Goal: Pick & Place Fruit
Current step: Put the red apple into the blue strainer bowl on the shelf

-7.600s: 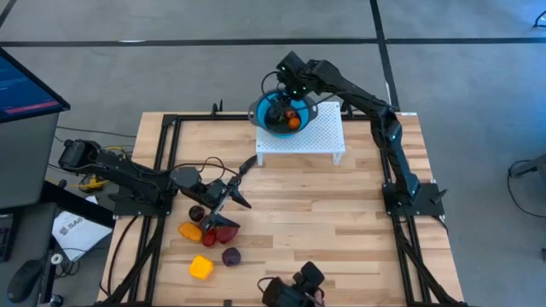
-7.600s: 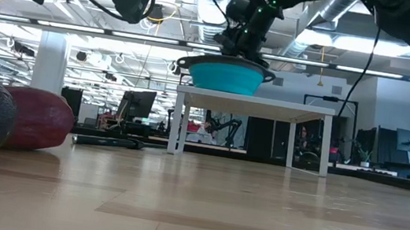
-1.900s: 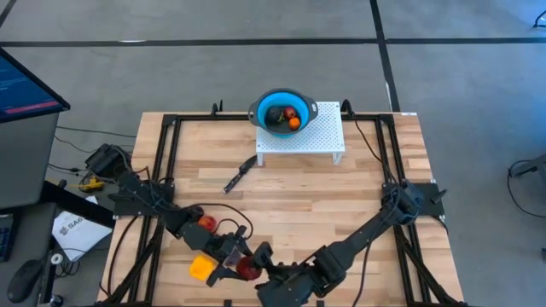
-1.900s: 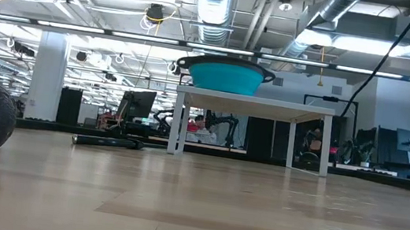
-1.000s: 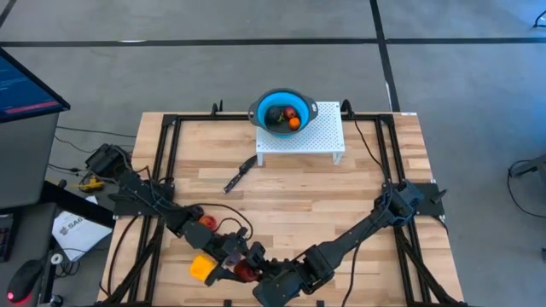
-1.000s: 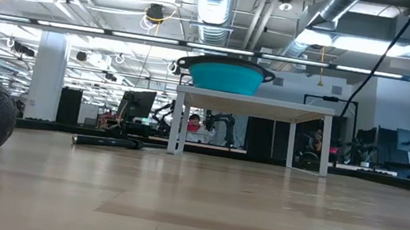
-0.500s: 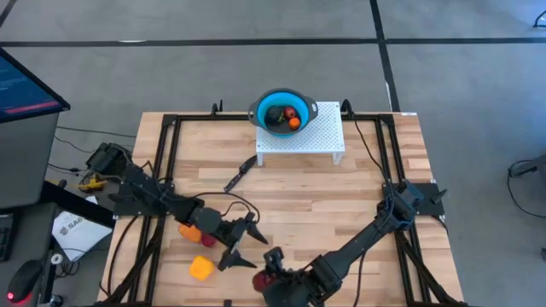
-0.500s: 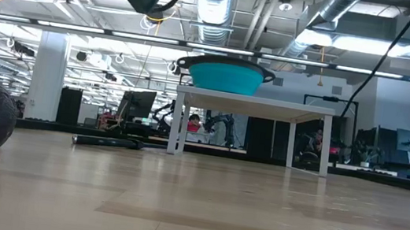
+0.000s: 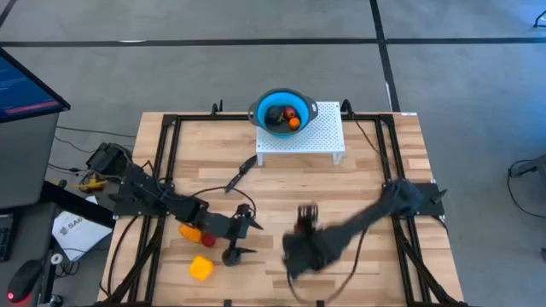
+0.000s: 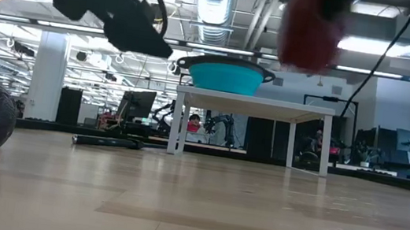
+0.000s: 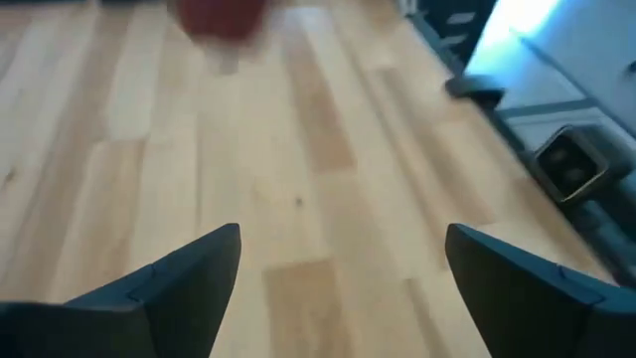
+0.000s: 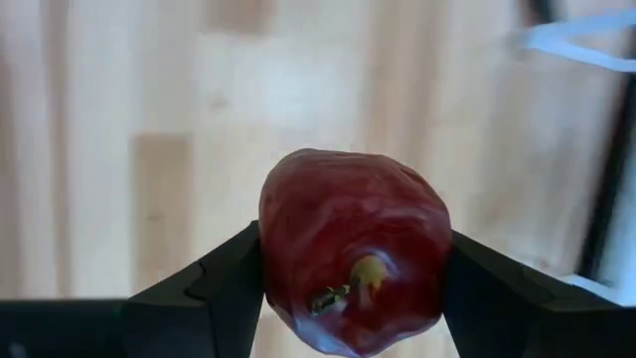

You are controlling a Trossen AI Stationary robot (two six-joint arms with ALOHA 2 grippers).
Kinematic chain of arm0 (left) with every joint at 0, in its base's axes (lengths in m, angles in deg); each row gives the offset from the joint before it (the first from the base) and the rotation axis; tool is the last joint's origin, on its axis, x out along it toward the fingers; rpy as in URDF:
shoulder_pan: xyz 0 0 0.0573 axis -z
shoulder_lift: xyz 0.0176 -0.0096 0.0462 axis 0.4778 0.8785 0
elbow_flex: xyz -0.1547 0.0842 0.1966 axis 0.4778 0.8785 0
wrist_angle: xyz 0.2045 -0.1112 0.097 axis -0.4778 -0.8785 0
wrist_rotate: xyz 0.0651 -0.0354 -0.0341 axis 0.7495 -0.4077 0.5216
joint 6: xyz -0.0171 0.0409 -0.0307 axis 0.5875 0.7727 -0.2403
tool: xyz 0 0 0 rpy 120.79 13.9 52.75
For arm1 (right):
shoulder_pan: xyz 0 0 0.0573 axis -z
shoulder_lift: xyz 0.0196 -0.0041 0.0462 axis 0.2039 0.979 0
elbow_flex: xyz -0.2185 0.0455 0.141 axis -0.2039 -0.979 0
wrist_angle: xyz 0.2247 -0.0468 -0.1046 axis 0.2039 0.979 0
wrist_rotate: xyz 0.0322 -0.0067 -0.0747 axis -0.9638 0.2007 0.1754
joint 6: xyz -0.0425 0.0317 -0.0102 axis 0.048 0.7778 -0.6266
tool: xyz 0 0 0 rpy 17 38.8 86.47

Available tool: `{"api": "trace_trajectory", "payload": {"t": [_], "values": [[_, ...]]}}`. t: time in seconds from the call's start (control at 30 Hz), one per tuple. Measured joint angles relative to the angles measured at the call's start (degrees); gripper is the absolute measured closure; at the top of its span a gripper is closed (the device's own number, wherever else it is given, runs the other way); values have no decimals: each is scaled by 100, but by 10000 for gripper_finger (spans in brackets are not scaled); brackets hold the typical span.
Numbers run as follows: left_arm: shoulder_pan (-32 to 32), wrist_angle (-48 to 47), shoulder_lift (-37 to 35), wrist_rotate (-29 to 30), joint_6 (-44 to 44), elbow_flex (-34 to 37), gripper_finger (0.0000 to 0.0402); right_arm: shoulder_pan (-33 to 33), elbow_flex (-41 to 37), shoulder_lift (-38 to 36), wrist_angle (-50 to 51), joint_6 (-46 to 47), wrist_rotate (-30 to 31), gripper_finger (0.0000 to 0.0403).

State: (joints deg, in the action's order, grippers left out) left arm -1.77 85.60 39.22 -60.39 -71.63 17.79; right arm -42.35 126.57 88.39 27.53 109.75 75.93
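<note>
The red fruit (image 12: 353, 254), taken over at the worktop's (image 9: 358, 188) near edge moments ago, is now clamped in the right gripper (image 12: 353, 261) and carried up over mid-worktop. The left gripper (image 11: 343, 261) is spread empty nearby. The blue bowl (image 9: 261, 108) is judged next.

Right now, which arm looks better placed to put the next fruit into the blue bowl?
The right: its gripper already clamps a red fruit, lifted off the table. The left gripper hangs open and empty, farther from the blue bowl.

Dark arms, black looping cables
</note>
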Motion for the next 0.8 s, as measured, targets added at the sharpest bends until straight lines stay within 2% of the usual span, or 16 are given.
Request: {"api": "trace_trajectory", "payload": {"t": [0.13, 0.33, 0.43, 0.57, 0.7, 0.8], "values": [[-128, -83, 0, 54, 46, 157, 65, 1063, 16, -935, -18, -286, 152, 162], [-652, -64, -101, 43, 182, 432, 73, 3214, 47, -1856, -1124, -1142, 122, 162], [-1137, -59, -253, -156, 426, 476, 74, 4332, 30, -1848, -1520, -1653, -409, 162], [-1829, 36, -547, -383, 816, 467, 74, 5411, 30, -1635, -1920, -2326, -1178, 162], [-2329, 15, -877, -413, 1278, 476, 79, 5950, 19, -1257, -2199, -2799, -1364, 156], [-2592, 57, -1106, -420, 1469, 474, 83, 6122, 23, -1031, -2504, -3031, -1362, 146]]}}
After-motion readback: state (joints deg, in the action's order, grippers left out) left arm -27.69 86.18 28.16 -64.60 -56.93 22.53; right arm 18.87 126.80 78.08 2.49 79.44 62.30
